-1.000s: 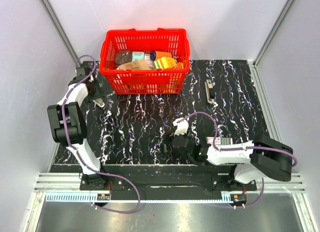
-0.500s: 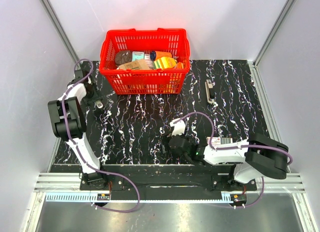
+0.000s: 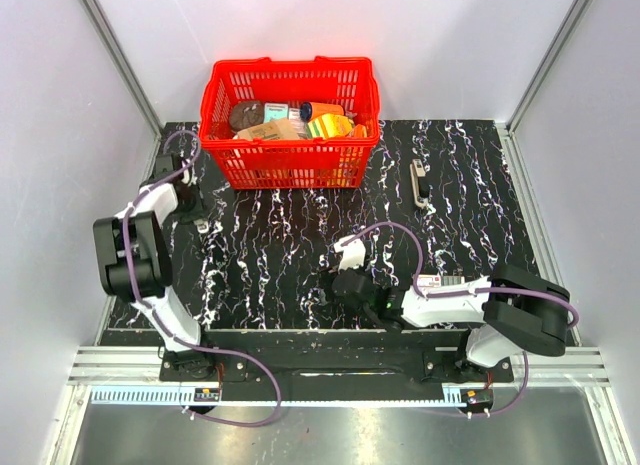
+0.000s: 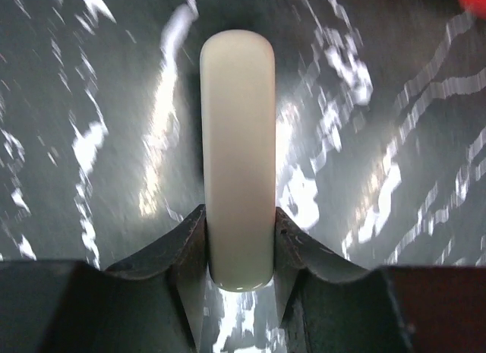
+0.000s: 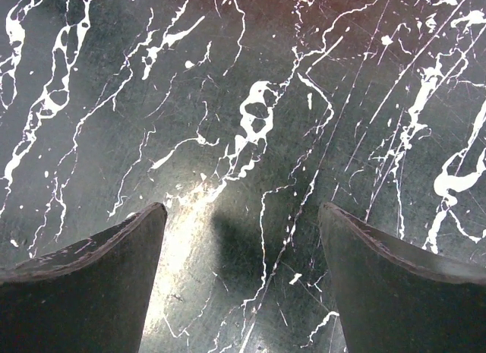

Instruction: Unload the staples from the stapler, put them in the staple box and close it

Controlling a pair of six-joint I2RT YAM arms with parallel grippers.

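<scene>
I see the stapler [image 3: 421, 180], a slim dark bar with pale metal parts, lying flat on the black white-veined marble-patterned table [image 3: 270, 245]. It is towards the far right, lengthwise near to far. It sits just right of the red plastic mesh basket [image 3: 290, 160], which is packed with assorted groceries, and nothing touches the stapler. Both arms are well apart from it.

My right gripper [image 5: 243, 209] is down at the near middle of the table. Its jaws stand wide apart with only bare tabletop between them, so it holds nothing. Close beside the right arm's forearm, on the near right, I can make out a small white box with a red-marked label [image 3: 441, 282].

My left gripper [image 4: 239, 214] is over on the far left of the table, near the left end of the basket. Its two dark fingers [image 4: 190, 239] are clamped on the sides of a short cream-coloured stick with rounded ends [image 4: 237, 140]. In the wrist view they grip the stick at its near end, and the rest of it points away from the camera over the table.
</scene>
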